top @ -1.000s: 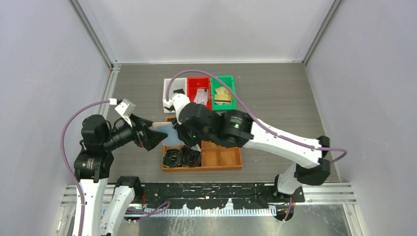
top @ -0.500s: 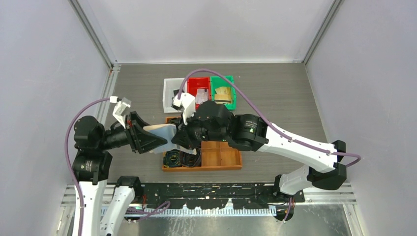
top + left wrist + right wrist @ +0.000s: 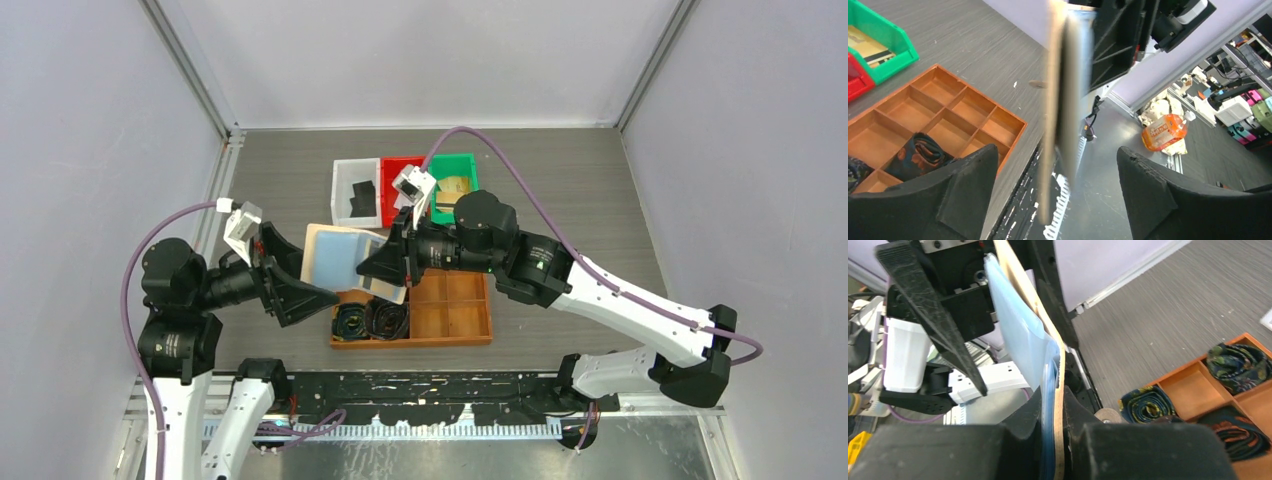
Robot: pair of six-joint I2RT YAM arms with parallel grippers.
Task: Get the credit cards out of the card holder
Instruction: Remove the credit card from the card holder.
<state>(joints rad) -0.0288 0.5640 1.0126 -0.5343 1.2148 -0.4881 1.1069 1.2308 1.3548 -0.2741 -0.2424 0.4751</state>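
Note:
The tan card holder hangs open in the air over the wooden tray, its pale blue pockets facing up. My right gripper is shut on its right edge; in the right wrist view the holder runs up from between the shut jaws of my right gripper. My left gripper is open at the holder's left edge. In the left wrist view the holder stands edge-on between the spread jaws of my left gripper, untouched. Black credit cards lie in the white bin, gold ones in the green bin.
A wooden divided tray sits at the table's front with coiled neckties in its left compartments. White, red and green bins stand in a row behind it. The right wrist camera hides part of the red bin.
My left gripper has risen, still open at the holder's left edge. My right gripper has risen and turned and still holds the holder, which has fallen open.

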